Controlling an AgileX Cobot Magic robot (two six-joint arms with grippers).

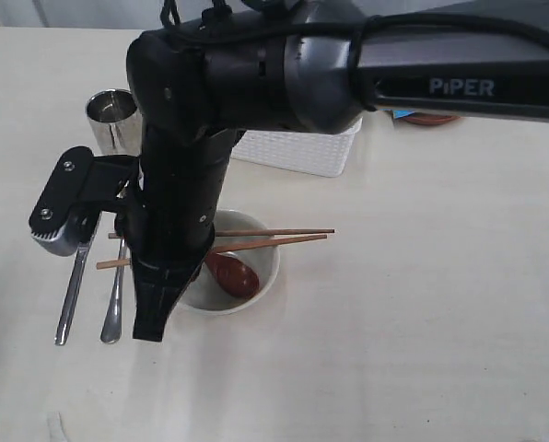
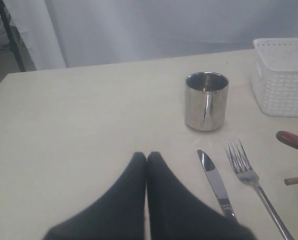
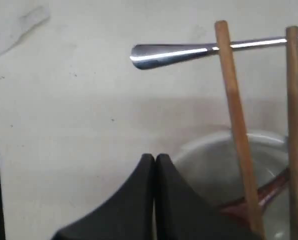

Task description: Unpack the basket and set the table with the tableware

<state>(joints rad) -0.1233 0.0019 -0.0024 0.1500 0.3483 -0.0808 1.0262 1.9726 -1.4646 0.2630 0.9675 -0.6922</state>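
Outside view: two chopsticks lie across the bowl on the desk, spoon inside.
Left wrist view: left pincer pressed together, empty, near the knife, fork and cup.
Right wrist view: right pincer pressed together, empty, beside the bowl.

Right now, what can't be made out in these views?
- Basket contents: in the exterior view the right arm covers the opening, and the left wrist view cuts it off at the edge.
- Brown plate: in the exterior view only a sliver shows under the arm.
- Bowl: in the exterior view its left part is behind the arm.
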